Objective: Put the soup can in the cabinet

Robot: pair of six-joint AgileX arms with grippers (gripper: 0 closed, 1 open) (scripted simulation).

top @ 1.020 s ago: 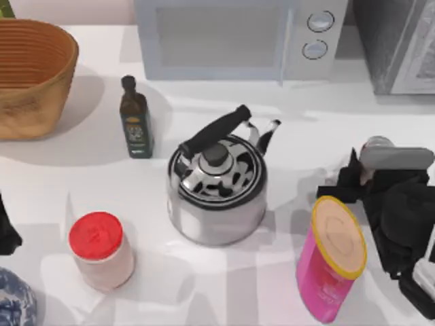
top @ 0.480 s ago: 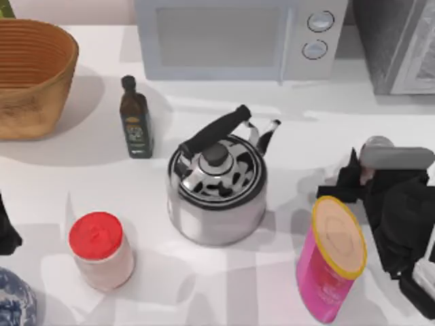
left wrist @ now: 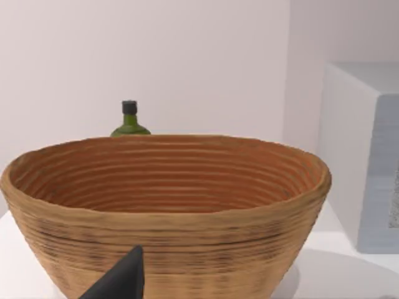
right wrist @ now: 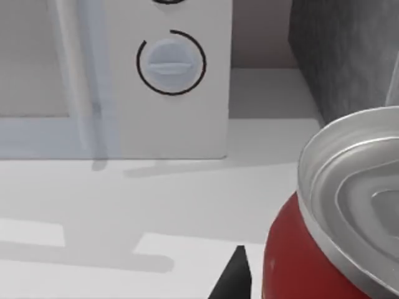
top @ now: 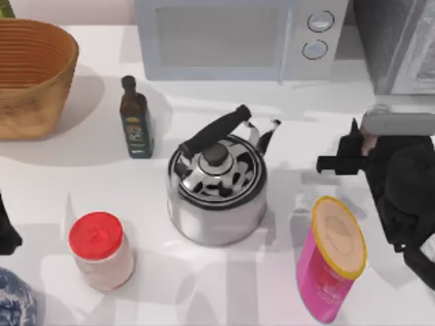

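Since the can (right wrist: 290, 265) is rigid metal, smooth-sided and probably fairly heavy for its size, I judge that a firm squeeze across the middle of its red wall suits it, clear of the silver rim. It sits between the right jaws, which look clenched on it, with one dark finger (right wrist: 232, 277) against its side. It stands upright, its long axis vertical and its silver top facing up toward the wrist. Ahead of the jaws is the microwave (top: 234, 37). The grey cabinet (top: 397, 47) rises just beyond the can to one side. Behind the jaws, beside the right arm (top: 404, 190), stands a pink canister (top: 331, 261) on the counter (top: 88, 183). My left arm (top: 7, 231) is parked at the counter's left edge.
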